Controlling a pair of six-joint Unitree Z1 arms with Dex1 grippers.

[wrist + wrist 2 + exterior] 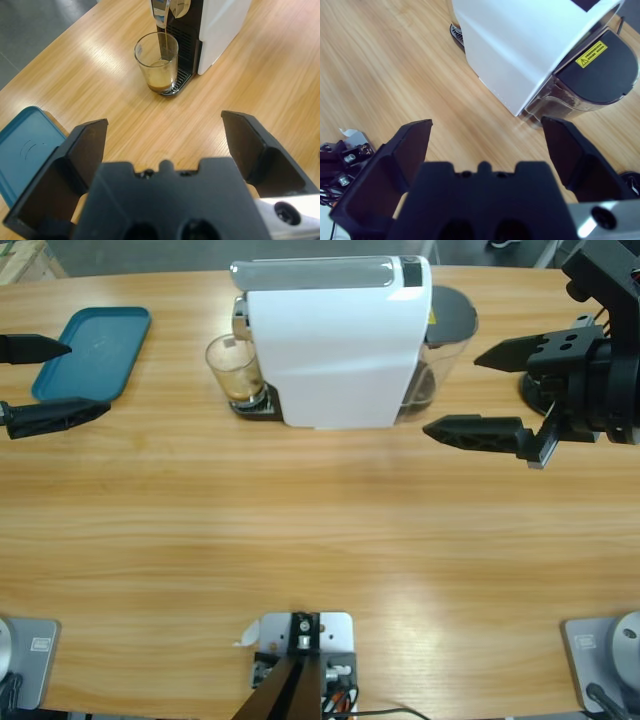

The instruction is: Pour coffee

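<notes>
A small clear glass tumbler point(233, 368) point(156, 60) stands on the drip grate of the white coffee machine point(335, 340) point(220, 25) point(520, 45). A thin stream runs from the spout into it. The coffee point(160, 82) point(241, 389) is a low tan-brown layer at the bottom of the glass. My left gripper point(90, 378) point(165, 122) is open at the table's left edge, well apart from the glass and pointing toward it. My right gripper point(450, 394) point(486, 124) is open at the machine's right side, holding nothing.
A blue tray point(90, 350) point(25, 150) lies at the back left, beside the left gripper. The machine's dark water tank point(450, 320) point(600, 65), with a yellow warning label, faces the right gripper. Bare wooden table point(320, 530) stretches in front.
</notes>
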